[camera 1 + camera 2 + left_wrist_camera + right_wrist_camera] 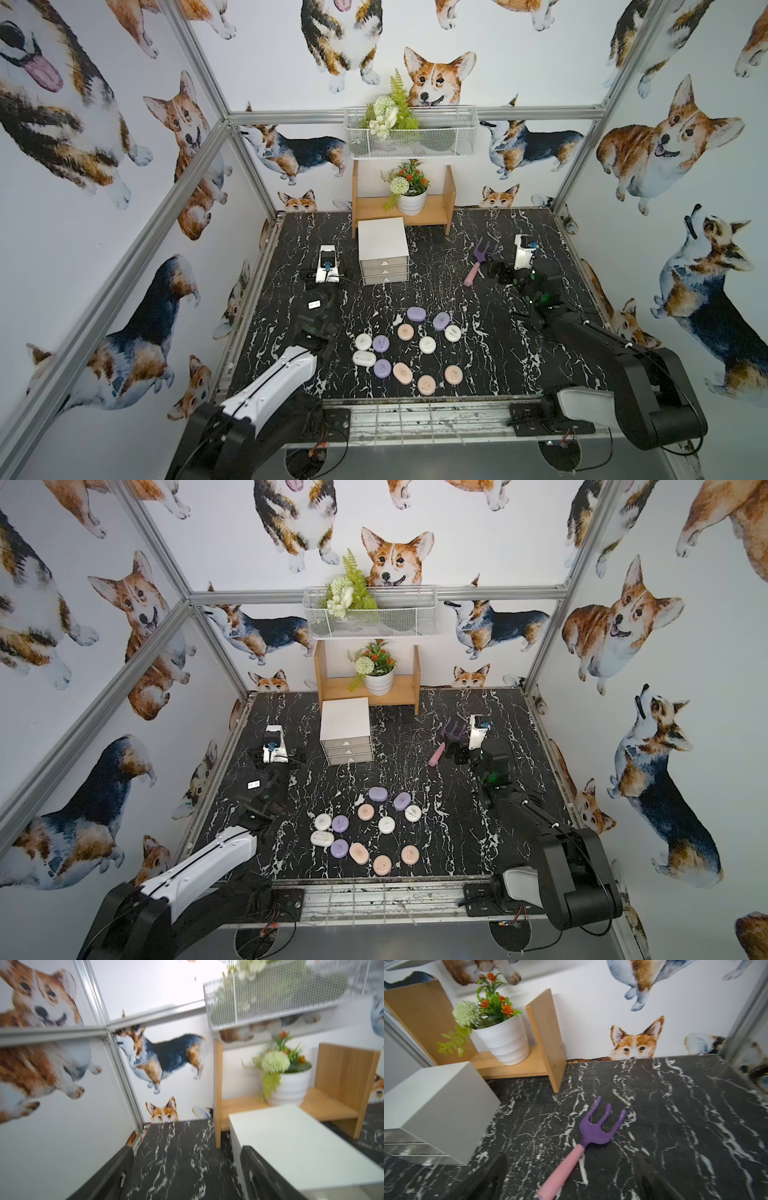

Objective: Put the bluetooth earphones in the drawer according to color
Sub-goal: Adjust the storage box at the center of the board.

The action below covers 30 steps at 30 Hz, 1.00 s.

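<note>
Worktop (490, 374): twelve earphones (427, 344) lie loose in a cluster on the near half, four white, four purple, four pink. None is held or touched.

Drawer (384, 259): stands at the back centre, just before the wooden shelf (432, 212). All three fronts are closed in both top views.

Left end effector (187, 1151): low beside the drawer's left side, fingers (108, 1174) spread fairly wide, only bare worktop between them. The wrist view is blurred.

Right end effector (570, 1157): at the back right, well apart from the earphones, fingers (654, 1180) spread wide and empty. The pink handle of a toy fork (593, 1132) lies on the worktop between them; no contact visible.
</note>
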Each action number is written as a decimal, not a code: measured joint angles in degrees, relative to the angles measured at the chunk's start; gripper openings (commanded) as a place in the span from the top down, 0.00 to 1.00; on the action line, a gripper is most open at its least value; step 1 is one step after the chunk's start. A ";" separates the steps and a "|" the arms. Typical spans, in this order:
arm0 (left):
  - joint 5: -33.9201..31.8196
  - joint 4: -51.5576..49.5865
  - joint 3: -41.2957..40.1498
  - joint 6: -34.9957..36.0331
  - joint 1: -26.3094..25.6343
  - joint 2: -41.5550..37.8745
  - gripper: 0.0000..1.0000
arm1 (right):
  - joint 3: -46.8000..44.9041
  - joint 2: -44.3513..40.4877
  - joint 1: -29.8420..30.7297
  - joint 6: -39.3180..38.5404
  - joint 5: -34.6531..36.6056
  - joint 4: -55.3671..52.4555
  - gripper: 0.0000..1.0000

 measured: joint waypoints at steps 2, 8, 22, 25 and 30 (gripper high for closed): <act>-0.15 -8.48 6.34 -0.83 -0.09 -2.32 0.20 | 6.67 2.14 0.02 3.63 -1.07 -5.38 0.00; 0.90 -37.18 30.49 -12.72 2.40 8.52 0.19 | 20.68 10.25 1.86 13.20 -9.38 -15.78 0.06; 27.93 -57.16 44.50 -31.34 12.09 29.11 0.18 | 48.22 31.76 13.68 20.83 -21.03 -29.03 0.57; 32.37 -58.69 45.92 -32.44 13.07 32.59 0.18 | 53.68 36.15 15.67 21.14 -21.44 -32.39 0.52; 37.31 -60.85 48.61 -33.73 13.38 38.21 0.17 | 62.77 43.54 18.18 20.52 -20.92 -38.40 0.49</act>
